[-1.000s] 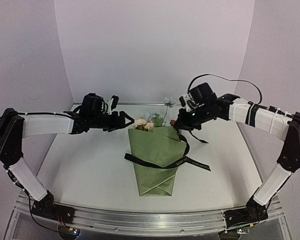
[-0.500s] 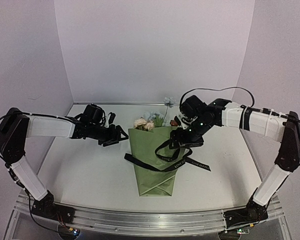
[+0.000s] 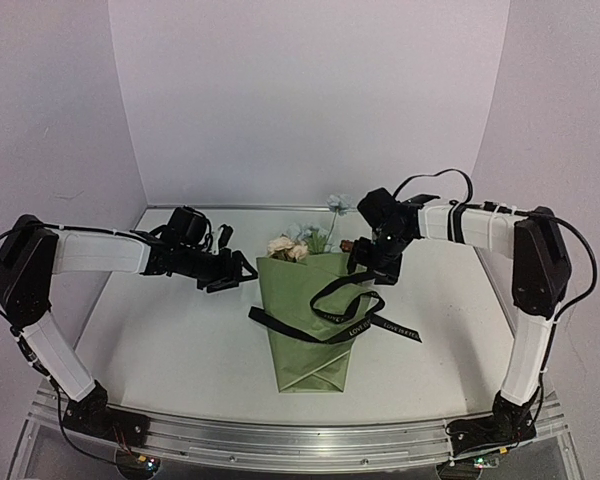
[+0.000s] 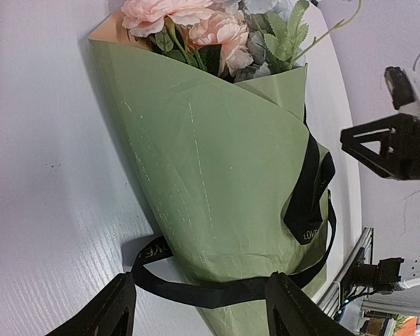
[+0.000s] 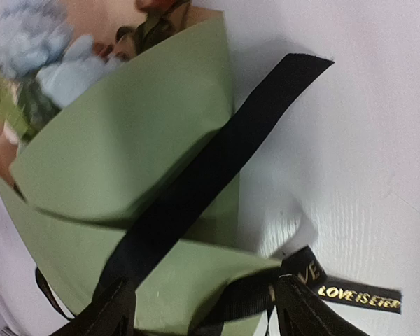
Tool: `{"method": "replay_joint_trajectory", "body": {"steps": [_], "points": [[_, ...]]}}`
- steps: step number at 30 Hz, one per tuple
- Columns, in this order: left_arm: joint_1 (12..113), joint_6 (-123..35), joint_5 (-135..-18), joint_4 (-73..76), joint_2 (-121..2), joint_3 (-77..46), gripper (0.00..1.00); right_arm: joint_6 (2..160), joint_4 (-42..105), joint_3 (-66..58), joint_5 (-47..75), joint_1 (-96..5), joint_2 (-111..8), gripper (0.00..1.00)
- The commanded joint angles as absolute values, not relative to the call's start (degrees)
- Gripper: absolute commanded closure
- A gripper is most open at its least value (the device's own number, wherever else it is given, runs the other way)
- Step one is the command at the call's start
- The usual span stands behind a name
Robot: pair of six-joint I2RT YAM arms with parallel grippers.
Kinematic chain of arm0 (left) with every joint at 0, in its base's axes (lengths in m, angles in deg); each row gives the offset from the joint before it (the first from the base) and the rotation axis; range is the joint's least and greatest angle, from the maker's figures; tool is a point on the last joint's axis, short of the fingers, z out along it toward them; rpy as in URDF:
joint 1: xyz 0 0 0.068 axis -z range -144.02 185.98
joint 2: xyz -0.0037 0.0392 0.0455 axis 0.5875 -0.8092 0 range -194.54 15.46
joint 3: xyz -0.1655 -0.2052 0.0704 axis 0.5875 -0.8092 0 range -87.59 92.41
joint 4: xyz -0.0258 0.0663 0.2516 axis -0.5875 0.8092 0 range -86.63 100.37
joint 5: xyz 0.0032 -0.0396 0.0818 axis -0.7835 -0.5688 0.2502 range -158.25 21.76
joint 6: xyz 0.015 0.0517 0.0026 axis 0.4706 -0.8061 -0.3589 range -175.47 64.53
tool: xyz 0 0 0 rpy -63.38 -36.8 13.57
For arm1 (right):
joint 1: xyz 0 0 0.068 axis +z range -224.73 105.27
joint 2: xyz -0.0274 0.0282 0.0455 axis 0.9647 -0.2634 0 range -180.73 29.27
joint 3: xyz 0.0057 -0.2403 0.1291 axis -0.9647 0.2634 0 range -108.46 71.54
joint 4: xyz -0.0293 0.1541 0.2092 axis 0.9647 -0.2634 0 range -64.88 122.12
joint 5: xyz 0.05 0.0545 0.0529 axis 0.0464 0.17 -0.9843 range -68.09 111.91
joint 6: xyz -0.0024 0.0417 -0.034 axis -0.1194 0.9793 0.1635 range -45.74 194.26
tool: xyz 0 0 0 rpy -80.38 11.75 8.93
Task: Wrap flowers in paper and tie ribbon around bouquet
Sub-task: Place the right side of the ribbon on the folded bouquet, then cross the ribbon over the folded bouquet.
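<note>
On the overhead view I saw the bouquet [image 3: 310,325] lying in the middle of the table [image 3: 150,330], its point toward the bottom of the frame and the flowers [image 3: 292,246] showing above the wide end. The green paper [image 4: 210,154] was folded round the stems into a cone. The black ribbon [image 3: 380,325] crossed the cone about halfway down, with one lettered end on the table to the right and a loop lifted over the cone's upper right edge. My left gripper [image 3: 242,275] hung just left of the cone's upper left corner, jaws apart with nothing between them. My right gripper [image 3: 365,265] was at the cone's upper right corner, just above the loop, and its jaws stood apart too. In its wrist view a strip of ribbon ran down toward the lower left finger [image 5: 112,311], but I could not tell whether it touched
</note>
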State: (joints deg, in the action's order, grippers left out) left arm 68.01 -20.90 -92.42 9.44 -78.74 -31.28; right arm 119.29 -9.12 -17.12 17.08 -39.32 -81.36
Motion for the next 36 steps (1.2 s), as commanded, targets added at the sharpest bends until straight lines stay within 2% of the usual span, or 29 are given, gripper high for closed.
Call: {"method": "replay_joint_trajectory", "body": {"steps": [1,7,13,16,19,26,32,36], "points": [[67.88,-21.88,-93.73,9.4,-78.54,-29.3,0.34,129.6,6.34,-10.97,13.03,-43.42,-82.82,0.27],[67.8,-22.64,-94.1,10.38,-79.33,-28.14,0.34,134.69,20.57,-5.78,10.24,-46.41,-85.27,0.17],[67.8,-23.0,-94.29,11.54,-80.59,-26.54,0.34,138.36,25.36,-4.26,9.73,-47.31,-87.1,0.18],[67.8,-22.97,-94.21,11.84,-80.89,-25.9,0.35,139.27,26.45,-3.88,9.69,-47.85,-87.63,0.26],[67.8,-22.95,-94.26,12.25,-81.4,-25.32,0.35,139.91,27.46,-3.53,9.29,-48.22,-87.64,0.47],[67.8,-22.95,-94.18,12.55,-81.89,-24.83,0.36,138.73,27.54,-3.43,8.51,-48.44,-86.32,0.77],[67.82,-23.02,-94.45,12.43,-82.22,-24.59,0.37,138.19,27.38,-3.33,7.7,-48.45,-85.6,0.97],[67.8,-23.02,-94.61,12.4,-82.46,-24.62,0.38,137.31,26.86,-3.08,7.57,-48.44,-84.39,1.0]]}}
